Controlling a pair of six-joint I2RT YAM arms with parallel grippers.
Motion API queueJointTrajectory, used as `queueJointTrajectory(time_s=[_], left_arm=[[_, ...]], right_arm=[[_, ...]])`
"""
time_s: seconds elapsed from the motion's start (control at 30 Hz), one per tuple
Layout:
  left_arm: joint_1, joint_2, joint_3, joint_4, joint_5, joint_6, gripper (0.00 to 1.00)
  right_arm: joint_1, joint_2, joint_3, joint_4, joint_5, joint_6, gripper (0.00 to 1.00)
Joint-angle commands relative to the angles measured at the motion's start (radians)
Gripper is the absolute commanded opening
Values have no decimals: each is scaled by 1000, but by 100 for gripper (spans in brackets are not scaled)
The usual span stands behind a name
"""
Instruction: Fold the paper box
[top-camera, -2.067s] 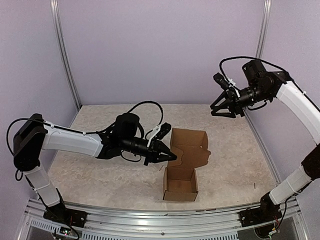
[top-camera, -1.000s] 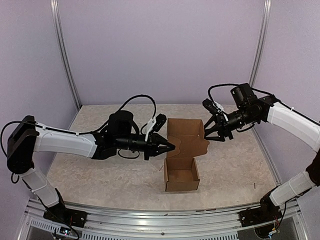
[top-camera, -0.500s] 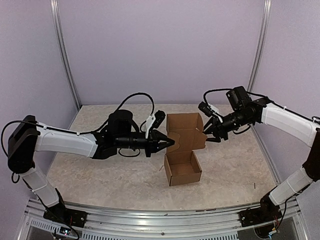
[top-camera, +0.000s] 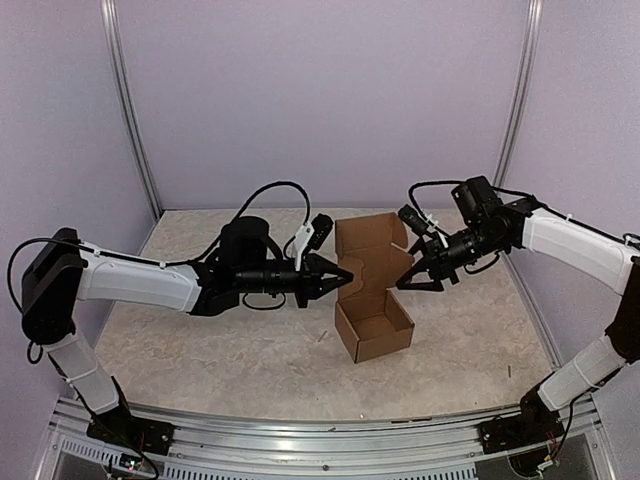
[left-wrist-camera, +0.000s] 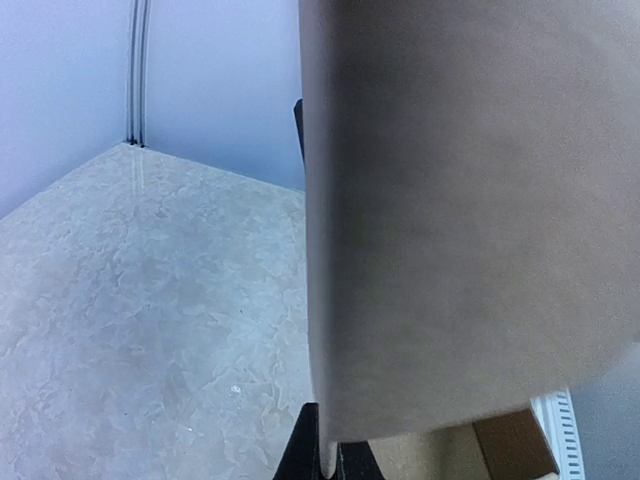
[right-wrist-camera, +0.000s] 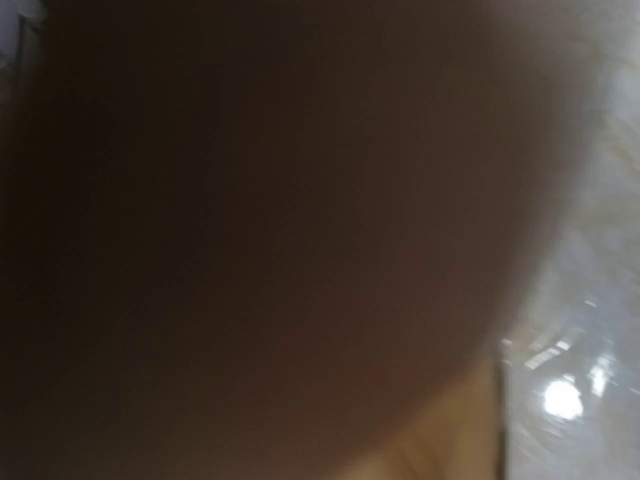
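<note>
The paper box (top-camera: 376, 322) is a small brown open box, turned askew at the table's middle, with its lid panel (top-camera: 366, 247) standing upright behind it. My left gripper (top-camera: 345, 281) is shut on the lid's left edge. In the left wrist view the cardboard (left-wrist-camera: 460, 200) fills the right side, and its edge sits pinched between my black fingertips (left-wrist-camera: 304, 452). My right gripper (top-camera: 412, 282) is at the lid's right tab, and its fingers look spread. Dark blurred cardboard (right-wrist-camera: 260, 220) fills the right wrist view and hides the fingers there.
The mottled beige table (top-camera: 200, 345) is enclosed by lilac walls, with metal posts at the back corners (top-camera: 130, 120). An aluminium rail (top-camera: 300, 425) runs along the near edge. A small scrap (top-camera: 320, 336) lies left of the box.
The right arm came down from high at the back right to the lid's right side. The box has turned and shifted slightly right, and its lid now stands more upright. The left gripper has kept its hold.
</note>
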Motion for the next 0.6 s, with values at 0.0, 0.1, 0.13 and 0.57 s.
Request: queueJointTrajectory(time_s=[0.0,0.1,0.13,0.57], left_arm=[[-1,13,8,109,111,-19,0],[-1,10,6,127,218,-20,0],[-1,11,10,125,243,-23,0],[48,-62,-23,4,279,4,0]], right_arm=[[17,-23,-17,3,-101,-2,61],[17,-10,-6,10,-98,-5,60],[17,-7,-6,10,-101,-6,60],[-58,-137,125,-430,-90,-374,64]])
